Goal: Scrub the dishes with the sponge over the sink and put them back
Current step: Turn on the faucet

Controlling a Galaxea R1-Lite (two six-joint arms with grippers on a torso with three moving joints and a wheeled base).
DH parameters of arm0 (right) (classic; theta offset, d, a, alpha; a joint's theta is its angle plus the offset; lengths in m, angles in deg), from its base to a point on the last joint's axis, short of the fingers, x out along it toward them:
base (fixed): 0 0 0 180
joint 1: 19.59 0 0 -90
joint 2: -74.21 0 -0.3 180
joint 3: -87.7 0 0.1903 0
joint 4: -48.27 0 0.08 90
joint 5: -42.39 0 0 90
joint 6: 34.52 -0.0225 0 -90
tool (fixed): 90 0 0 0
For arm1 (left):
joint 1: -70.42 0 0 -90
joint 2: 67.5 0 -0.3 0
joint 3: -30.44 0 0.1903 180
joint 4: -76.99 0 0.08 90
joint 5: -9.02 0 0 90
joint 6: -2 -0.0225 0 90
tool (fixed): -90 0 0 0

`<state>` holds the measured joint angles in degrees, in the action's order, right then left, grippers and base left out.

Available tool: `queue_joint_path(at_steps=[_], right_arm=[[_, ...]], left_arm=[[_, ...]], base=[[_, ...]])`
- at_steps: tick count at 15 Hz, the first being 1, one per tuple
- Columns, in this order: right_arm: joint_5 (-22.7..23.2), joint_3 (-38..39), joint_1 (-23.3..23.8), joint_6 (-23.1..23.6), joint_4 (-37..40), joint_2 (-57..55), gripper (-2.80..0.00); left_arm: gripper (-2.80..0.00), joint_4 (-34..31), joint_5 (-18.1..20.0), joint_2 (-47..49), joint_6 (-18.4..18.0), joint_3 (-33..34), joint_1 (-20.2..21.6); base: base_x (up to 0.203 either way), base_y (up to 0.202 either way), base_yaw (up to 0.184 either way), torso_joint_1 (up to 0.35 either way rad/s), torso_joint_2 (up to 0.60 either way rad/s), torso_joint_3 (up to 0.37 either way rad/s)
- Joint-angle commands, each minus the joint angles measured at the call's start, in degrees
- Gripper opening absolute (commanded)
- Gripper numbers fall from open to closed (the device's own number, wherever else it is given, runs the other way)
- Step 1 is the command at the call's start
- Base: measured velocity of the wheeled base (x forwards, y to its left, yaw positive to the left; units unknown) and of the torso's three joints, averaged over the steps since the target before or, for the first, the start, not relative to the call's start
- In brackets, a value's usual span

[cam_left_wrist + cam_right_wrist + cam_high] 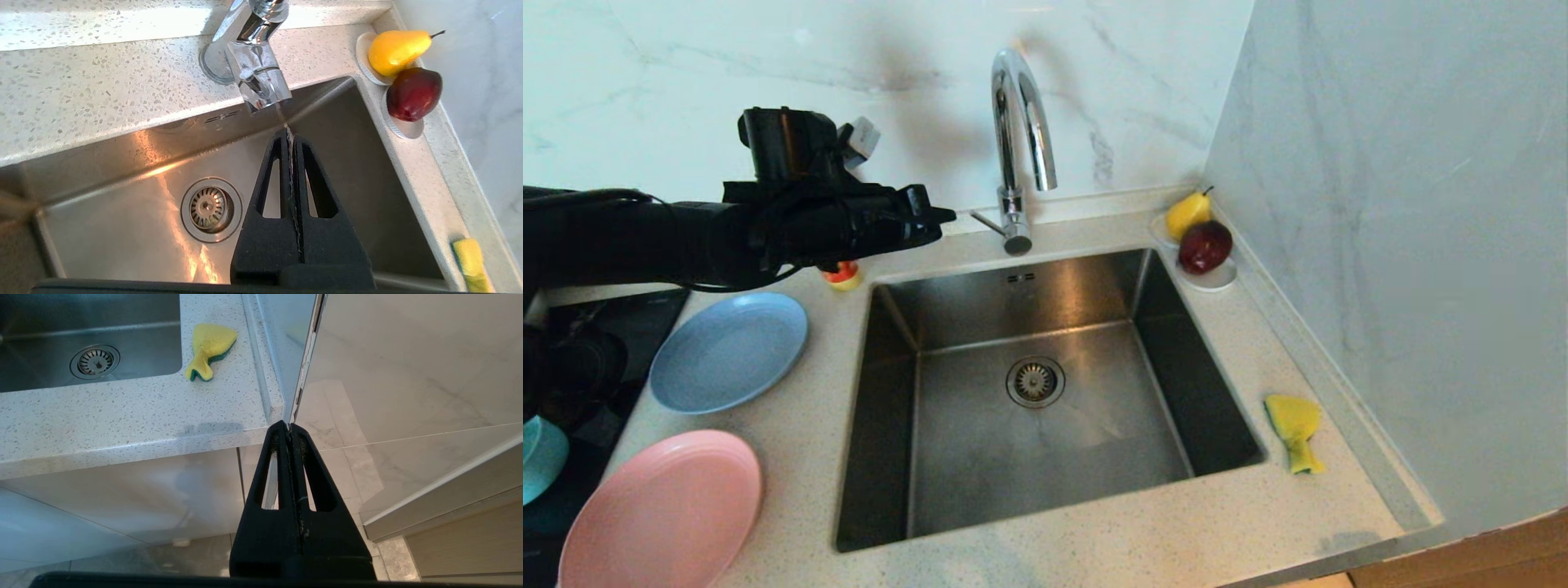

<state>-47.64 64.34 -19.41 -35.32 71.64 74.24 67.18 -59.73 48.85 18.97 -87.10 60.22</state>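
Two fruits on white saucer [1215, 280]

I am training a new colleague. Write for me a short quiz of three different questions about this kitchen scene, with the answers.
1. True or false: the small yellow sponge with the green side lies inside the square brushed-steel sink.
2. Which dish lies nearer the tall curved chrome tap: (A) the round pink plastic plate or (B) the round light-blue plate?
3. Fill in: the fingers of the left gripper are ____.

Key
1. False: it lies on the speckled white counter, to the right of the sink.
2. B.
3. Shut, holding nothing, above the sink near the tap.
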Motion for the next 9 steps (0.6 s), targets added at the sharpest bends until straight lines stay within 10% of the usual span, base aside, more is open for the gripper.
queue_joint_path(at_steps=[1,9], right_arm=[[0.0,0.0,0.0,0.0,0.0,0.0,-2.80],[0.0,0.0,0.0,0.0,0.0,0.0,-2.80]], left_arm=[[-2.80,0.1,0.1,2.6,0.1,-1.7,0.0],[-2.80,0.0,-2.0,7.1,0.3,-11.0,0.1]], base=[[0.000,0.000,0.000,0.000,0.00,0.000],[0.000,0.000,0.000,0.000,0.00,0.000]])
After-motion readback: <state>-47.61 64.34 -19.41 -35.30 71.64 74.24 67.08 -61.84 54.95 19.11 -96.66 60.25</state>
